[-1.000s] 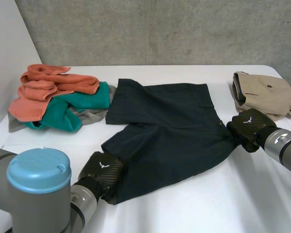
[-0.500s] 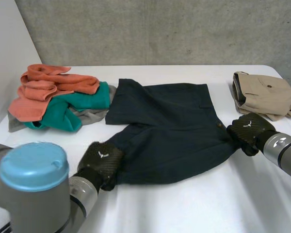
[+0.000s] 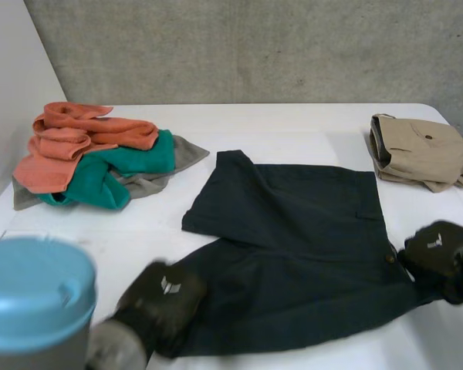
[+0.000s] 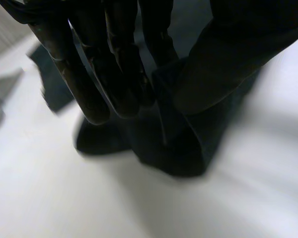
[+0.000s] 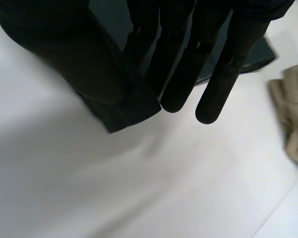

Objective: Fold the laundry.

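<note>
Dragged clear of the towel pile [image 3: 92, 154] at 10 o'clock, the shorts [image 3: 293, 231] now lie mid-table with the near edge held up, left hand [image 3: 163, 297] pinching a leg hem at 7, right hand [image 3: 440, 250] pinching the waist at 4, looks fold-ready.

The dark shorts [image 3: 293, 231] are smooth, matt woven cloth. The left hand [image 3: 163, 297] and the right hand [image 3: 440, 250] have black shells with a woven, faintly glossy pattern. The white desk [image 3: 293, 123] is smooth with a dull sheen. Beyond the left hand, the orange towel [image 3: 77, 135] looks thick and nappy. Beyond the right hand, the beige garment [image 3: 424, 150] is plain matt cloth. The wall [image 3: 255, 46] is rough concrete.
</note>
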Controlling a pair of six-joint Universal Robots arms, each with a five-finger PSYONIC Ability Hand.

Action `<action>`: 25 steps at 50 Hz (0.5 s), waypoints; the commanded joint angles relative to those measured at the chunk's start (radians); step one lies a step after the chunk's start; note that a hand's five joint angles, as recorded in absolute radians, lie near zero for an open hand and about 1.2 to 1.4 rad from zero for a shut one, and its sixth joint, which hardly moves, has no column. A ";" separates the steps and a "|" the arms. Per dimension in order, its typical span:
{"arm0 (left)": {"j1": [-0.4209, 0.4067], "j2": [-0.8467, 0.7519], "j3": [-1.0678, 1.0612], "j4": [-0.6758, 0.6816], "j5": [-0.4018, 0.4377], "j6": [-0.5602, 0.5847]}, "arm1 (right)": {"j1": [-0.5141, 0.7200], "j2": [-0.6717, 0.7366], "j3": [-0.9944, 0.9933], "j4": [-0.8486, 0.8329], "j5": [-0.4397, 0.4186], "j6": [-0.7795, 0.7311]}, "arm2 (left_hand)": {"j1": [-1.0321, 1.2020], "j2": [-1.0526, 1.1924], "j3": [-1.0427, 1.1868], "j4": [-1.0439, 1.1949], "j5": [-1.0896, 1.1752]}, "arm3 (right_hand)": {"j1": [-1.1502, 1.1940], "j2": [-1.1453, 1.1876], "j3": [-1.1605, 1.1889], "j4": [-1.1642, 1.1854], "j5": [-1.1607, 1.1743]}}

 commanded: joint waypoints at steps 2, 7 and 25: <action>0.128 -0.261 0.304 0.224 0.002 0.092 | 0.127 0.213 -0.207 -0.213 0.057 0.195 | 0.302 0.200 0.204 0.200 0.222 | 0.340 0.237 0.212 0.201 0.210; 0.168 -0.495 0.618 0.333 0.002 0.233 | 0.211 0.368 -0.400 -0.340 0.169 0.255 | 0.302 0.200 0.204 0.200 0.222 | 0.340 0.237 0.212 0.201 0.210; 0.251 -0.981 1.149 0.565 0.101 0.306 | 0.303 0.884 -0.877 -0.878 0.314 0.265 | -0.919 -1.022 -1.018 -1.022 -1.000 | -0.881 -0.985 -1.010 -1.021 -1.012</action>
